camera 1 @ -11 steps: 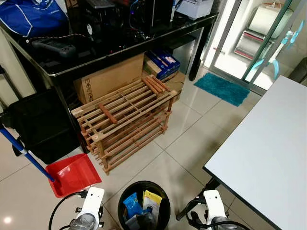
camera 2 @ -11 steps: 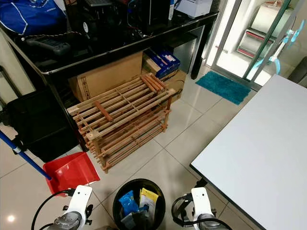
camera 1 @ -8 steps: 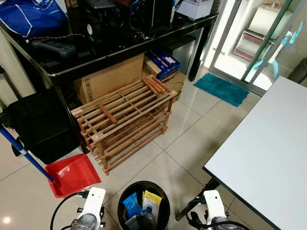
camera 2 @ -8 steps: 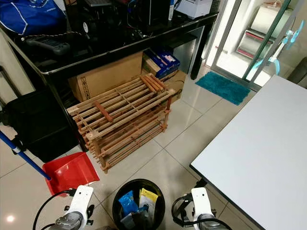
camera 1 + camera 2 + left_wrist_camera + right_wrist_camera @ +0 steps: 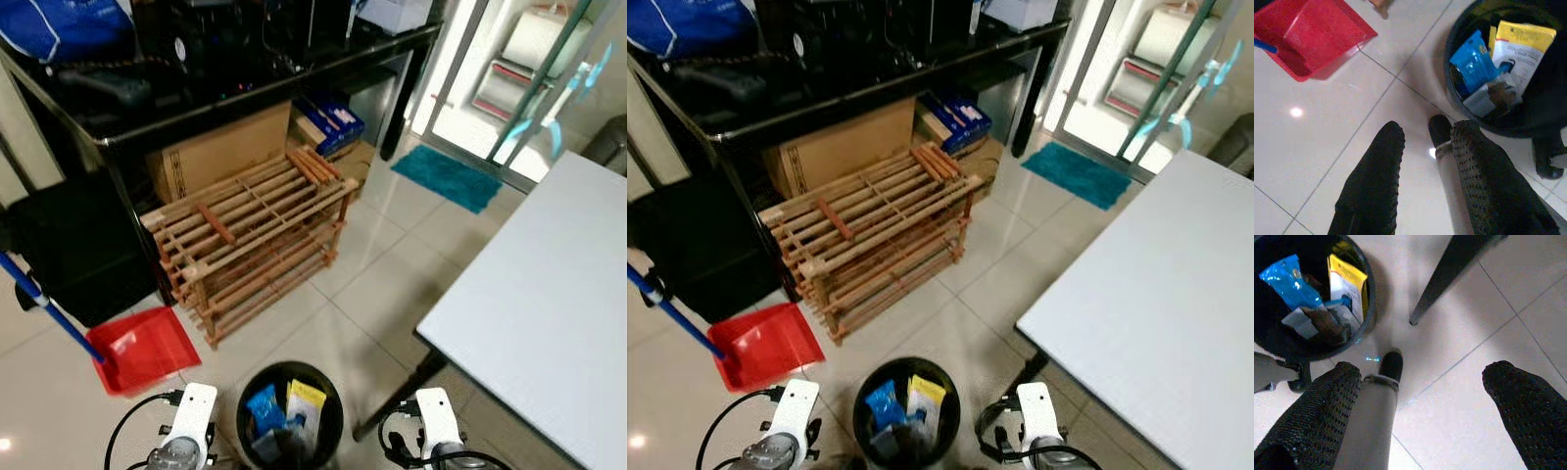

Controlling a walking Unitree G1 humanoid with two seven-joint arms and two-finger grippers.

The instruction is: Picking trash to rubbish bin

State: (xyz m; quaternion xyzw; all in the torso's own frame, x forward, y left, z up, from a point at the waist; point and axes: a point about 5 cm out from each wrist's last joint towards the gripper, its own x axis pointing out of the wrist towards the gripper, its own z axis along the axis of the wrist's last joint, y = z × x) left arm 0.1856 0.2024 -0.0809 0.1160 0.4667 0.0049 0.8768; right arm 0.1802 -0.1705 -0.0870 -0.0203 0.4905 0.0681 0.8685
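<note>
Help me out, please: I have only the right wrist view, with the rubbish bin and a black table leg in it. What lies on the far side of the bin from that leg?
Observer: A red dustpan with a blue handle lies on the tiles to the left of the rubbish bin.
Operator: Thank you. Is the left gripper carrying anything?
Observer: No, the left gripper is open and empty, over bare floor beside the bin.
Operator: And what is ahead of the bin?
Observer: A wooden slatted rack stands on the floor ahead, apart from the bin.
</note>
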